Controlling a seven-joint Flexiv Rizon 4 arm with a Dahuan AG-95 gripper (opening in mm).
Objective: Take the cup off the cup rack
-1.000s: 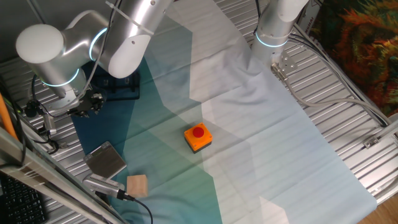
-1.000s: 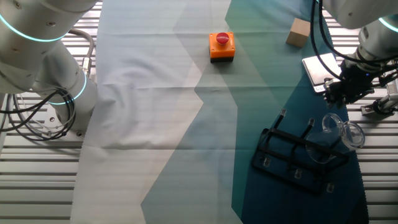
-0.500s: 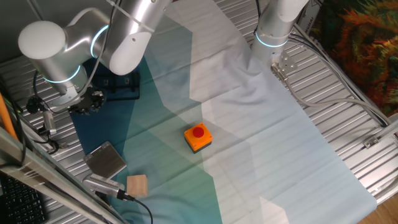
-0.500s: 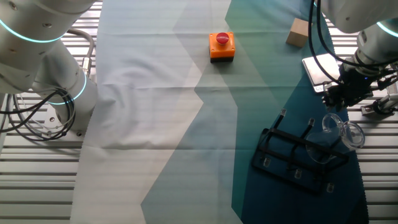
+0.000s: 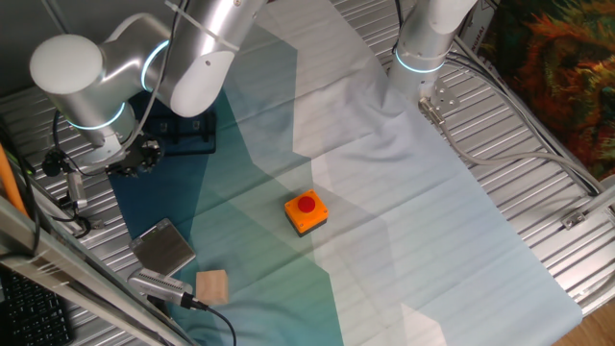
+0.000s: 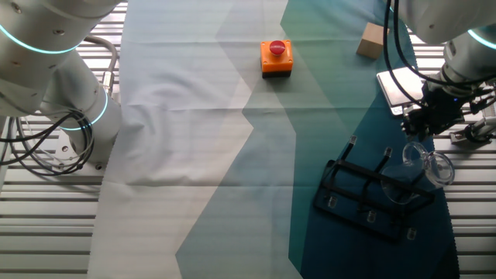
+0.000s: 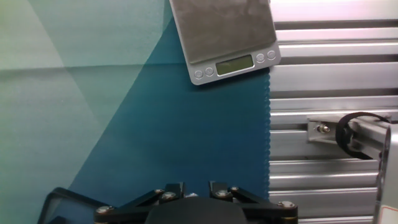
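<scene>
One black thin-wire cup rack (image 6: 372,194) on dark-teal cloth; clear see-through tumbler cup (image 6: 425,164) tipped over its far-right peg. My black two-finger gripper (image 6: 427,120) hovers beside cup; finger gap: narrow. To do well, I think: move across, descend onto cup wall, close gently, lift along peg. Nearby: grey metal scale (image 7: 225,38), orange button box (image 6: 276,57), wooden block (image 6: 371,40); none blocking.

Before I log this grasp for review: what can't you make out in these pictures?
- Gripper jaws: fingertips show near the bottom edge in the hand view, with a gap between them, but are too small and dark in the other fixed view.
- Cup: clear glass, outline faint; whether it still hangs on a peg is unclear.
- Cup rack: mostly hidden behind the arm in one fixed view.
</scene>
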